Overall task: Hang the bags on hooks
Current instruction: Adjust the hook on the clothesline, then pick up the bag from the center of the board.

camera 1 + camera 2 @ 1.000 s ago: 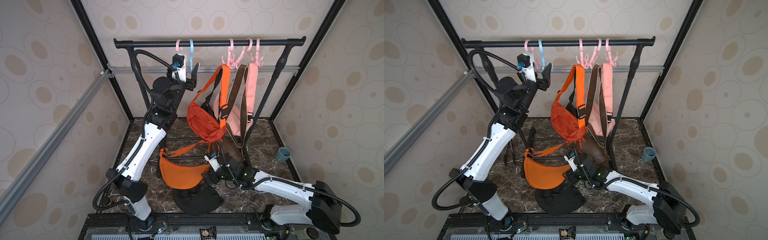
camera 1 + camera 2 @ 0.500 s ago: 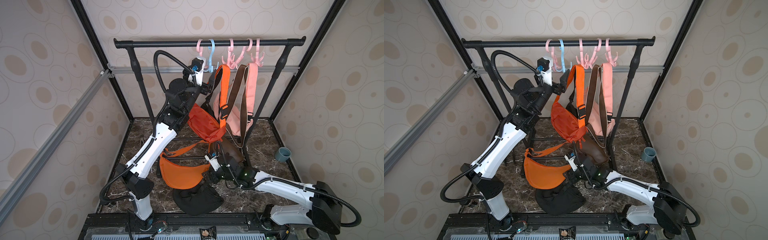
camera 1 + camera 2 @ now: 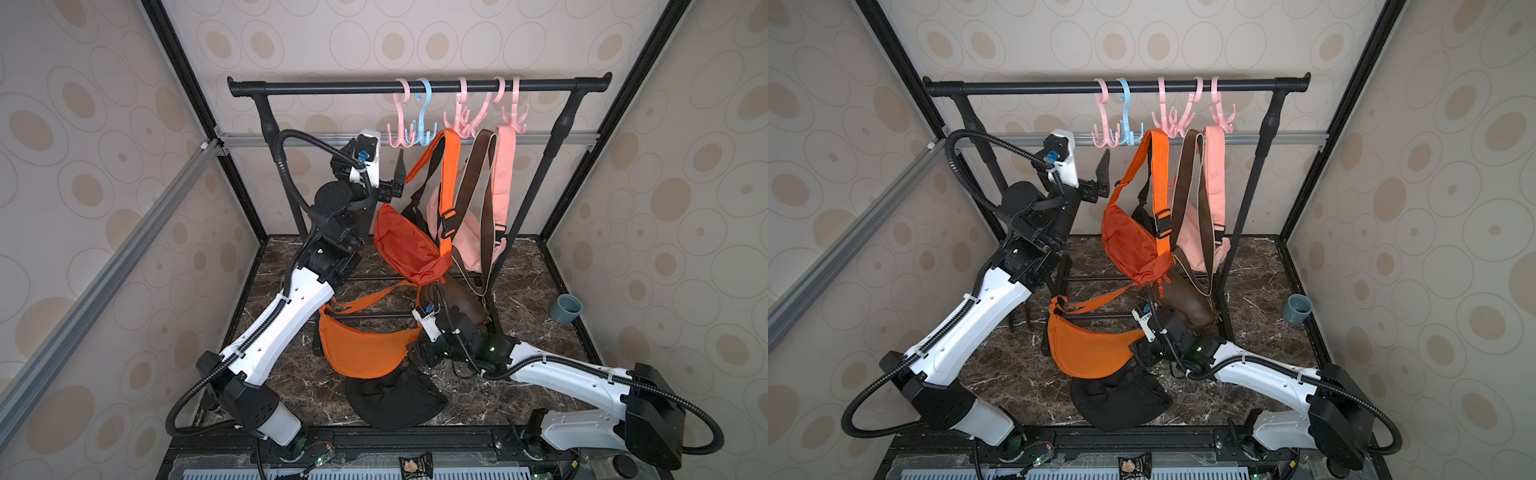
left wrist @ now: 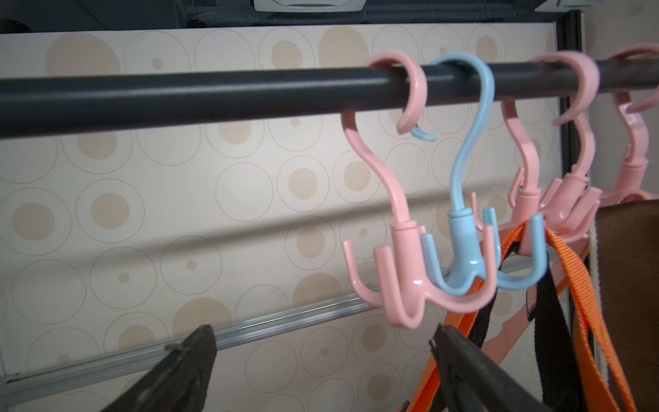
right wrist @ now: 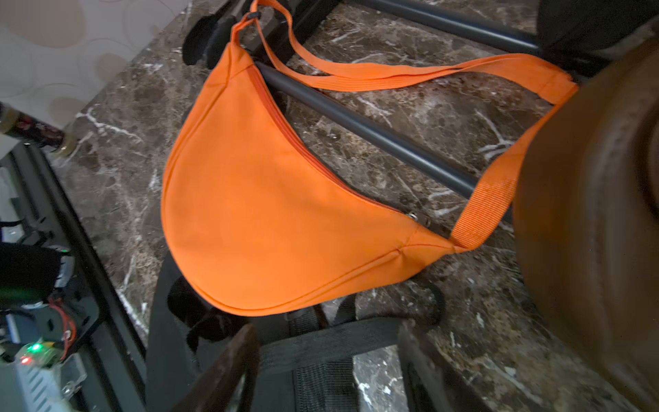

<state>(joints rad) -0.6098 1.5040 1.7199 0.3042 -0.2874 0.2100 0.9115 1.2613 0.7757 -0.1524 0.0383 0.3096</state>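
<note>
Covering dark marble floor (image 3: 536,332) — bags, dotted wallpaper (image 3: 415,37)

Glossy plastic hooks (image 4: 406,271) on a matt black metal rail (image 4: 178,96); smooth orange cloth bag (image 5: 271,221) on a polished dark marble worktop (image 5: 410,117).

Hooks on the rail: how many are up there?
5. Left to right in a top view: pink hook, blue hook, then three more pink ones above the hanging bags. None looks hidden.
</note>
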